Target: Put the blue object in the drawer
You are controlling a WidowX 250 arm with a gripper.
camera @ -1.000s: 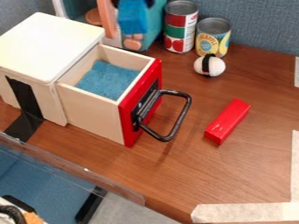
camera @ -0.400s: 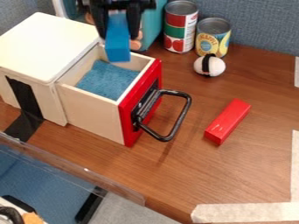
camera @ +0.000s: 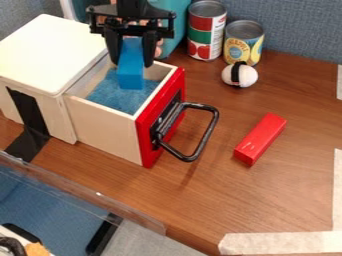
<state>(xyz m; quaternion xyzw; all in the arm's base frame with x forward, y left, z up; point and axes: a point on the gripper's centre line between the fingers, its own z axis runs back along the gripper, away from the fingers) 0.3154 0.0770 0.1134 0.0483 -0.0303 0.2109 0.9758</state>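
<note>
My black gripper (camera: 131, 54) hangs at the top of the view, over the back part of the open drawer, shut on the blue block. The blue block (camera: 131, 70) points down from between the fingers, its lower end over the drawer's blue lining; whether it touches the lining I cannot tell. The drawer (camera: 101, 126) is pulled out of the white cabinet (camera: 57, 50), with pale wooden walls, a red front and a black handle (camera: 212, 127).
A red block (camera: 260, 139) lies right of the handle. Behind it are a white ball with a black band (camera: 239, 75), a yellow-labelled can (camera: 243, 44) and a taller red-and-green can (camera: 206, 31). A teal object stands behind the gripper.
The gripper has come down into view from the top edge. The blue block has moved down with it, from above the drawer's far wall to over its inside.
</note>
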